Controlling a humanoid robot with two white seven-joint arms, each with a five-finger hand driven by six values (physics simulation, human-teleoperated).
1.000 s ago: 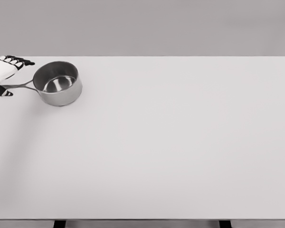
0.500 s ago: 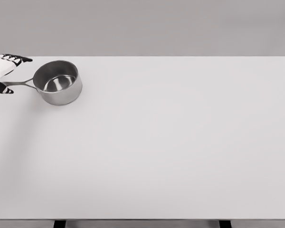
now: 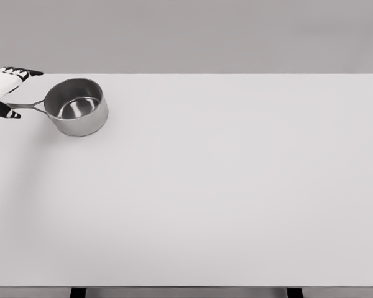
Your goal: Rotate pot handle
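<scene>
Head view | left hand (image 3: 2, 92) open at handle (image 3: 26, 106) | pot (image 3: 78, 107) just right

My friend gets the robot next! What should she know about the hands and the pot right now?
Left hand: at the table's far left edge, fingers stretched out above the pot handle, thumb below it; it looks pushed.
Right hand: out of view.
Pot: empty, upright, far left on the table, handle pointing left.
Done: handle reached.
Left: turning the pot, then moving the hand away.
</scene>
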